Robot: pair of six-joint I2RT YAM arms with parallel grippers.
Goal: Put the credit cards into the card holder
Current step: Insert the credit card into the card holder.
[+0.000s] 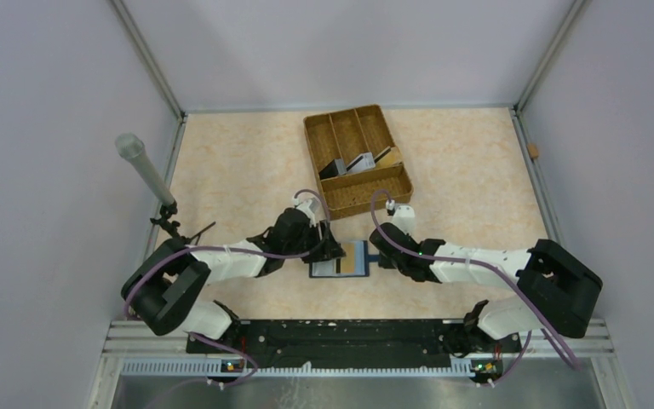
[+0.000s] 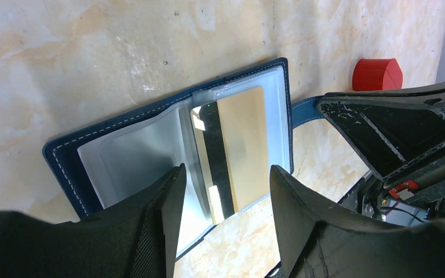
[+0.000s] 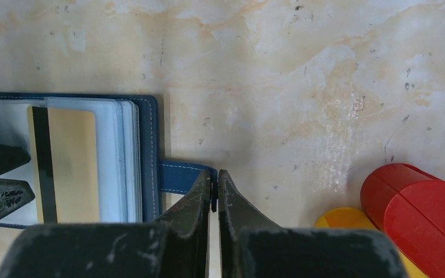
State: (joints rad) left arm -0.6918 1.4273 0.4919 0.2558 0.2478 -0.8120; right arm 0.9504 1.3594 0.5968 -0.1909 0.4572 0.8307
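The navy card holder [image 1: 341, 260] lies open on the table between my two arms, its light plastic sleeves up [image 2: 121, 156]. A tan card with a black stripe [image 2: 240, 145] sits in a sleeve on its right half and also shows in the right wrist view [image 3: 72, 165]. My left gripper [image 2: 227, 169] is open and empty, hovering just over the holder's middle. My right gripper [image 3: 214, 176] is shut on the holder's blue snap tab [image 3: 182, 176] at its right side [image 1: 381, 256]. More grey and dark credit cards [image 1: 359, 162] stand in the brown tray.
The brown woven divided tray [image 1: 319, 128] stands just behind the holder. A red round piece [image 3: 423, 214] and a yellow one [image 3: 342, 219] lie right of my right gripper; the red piece also shows in the left wrist view [image 2: 376, 74]. A grey microphone-like rod [image 1: 145, 170] stands at the left.
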